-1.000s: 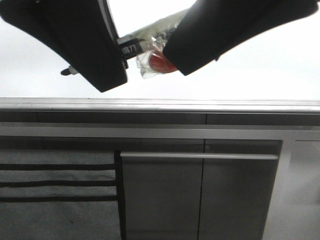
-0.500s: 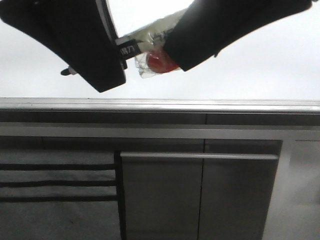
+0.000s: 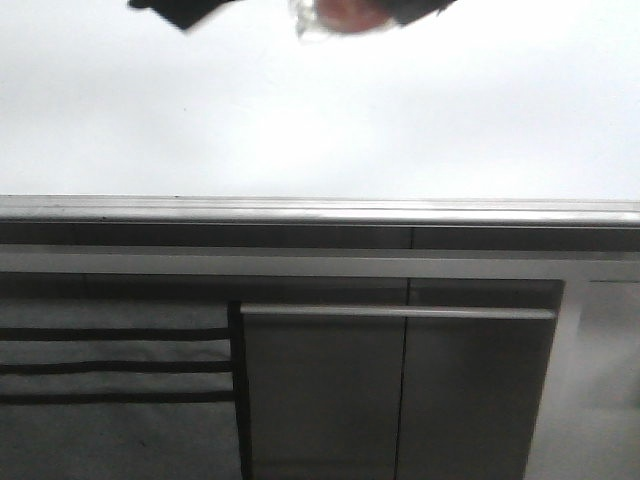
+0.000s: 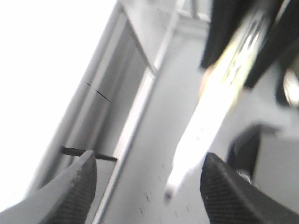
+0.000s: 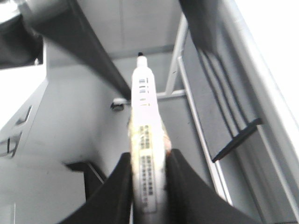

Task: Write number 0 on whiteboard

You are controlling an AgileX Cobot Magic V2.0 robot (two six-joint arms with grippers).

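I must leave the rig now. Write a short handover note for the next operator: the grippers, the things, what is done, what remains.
Right gripper: shut on the marker, its tip bare and pointing away from the fingers.
Left gripper: open, holding nothing; the marker shows blurred between its fingers.
Whiteboard: its visible face is blank in the front view; no 0 can be seen on it.
Done: marker gripped. Left: bring the tip to the board and draw the 0.

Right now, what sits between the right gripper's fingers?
The white marker, clamped between the right gripper's fingers with its black tip pointing away, in the right wrist view.
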